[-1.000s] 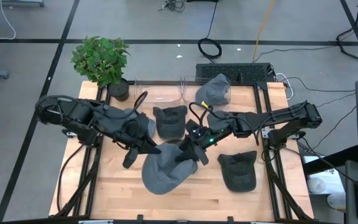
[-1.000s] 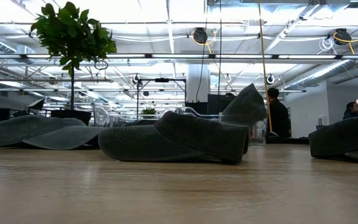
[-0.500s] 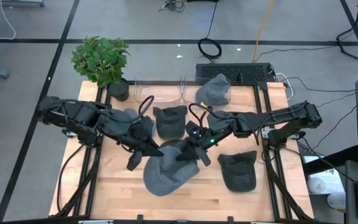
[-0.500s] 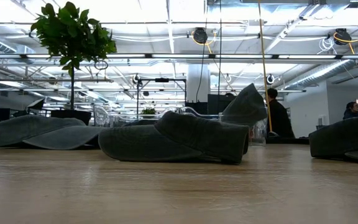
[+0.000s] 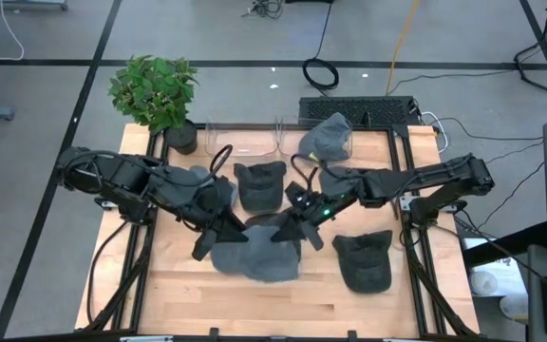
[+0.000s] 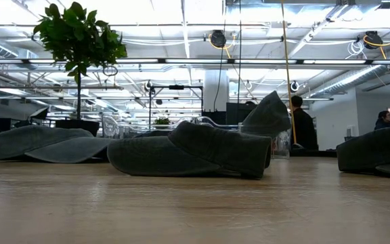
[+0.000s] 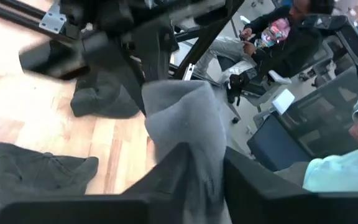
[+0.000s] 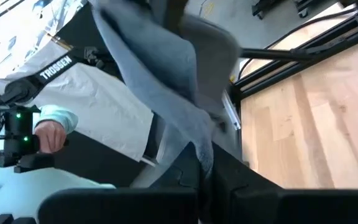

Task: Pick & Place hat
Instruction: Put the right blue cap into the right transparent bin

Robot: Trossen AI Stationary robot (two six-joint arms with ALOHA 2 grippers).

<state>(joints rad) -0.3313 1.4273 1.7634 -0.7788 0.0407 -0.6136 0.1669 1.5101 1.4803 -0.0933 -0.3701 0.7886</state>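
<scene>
Table [image 5: 183,290]: carries several grey caps, with a potted plant [image 5: 155,90] at its far left corner.
Held hat [image 5: 259,255]: near the table's middle, between both arms.
Left gripper [image 5: 224,231]: letting go of the hat's left edge.
Right gripper [image 5: 291,228]: pinching the hat's right edge.
Neighbours: one cap [image 5: 364,259] just right of the hat, another [image 5: 259,183] behind it, crowding any set-down spot.

Matt grey cloth hat [image 5: 254,258], pale smooth wooden table [image 5: 188,290], dark matt plastic pincer fingers [image 7: 166,180]
</scene>
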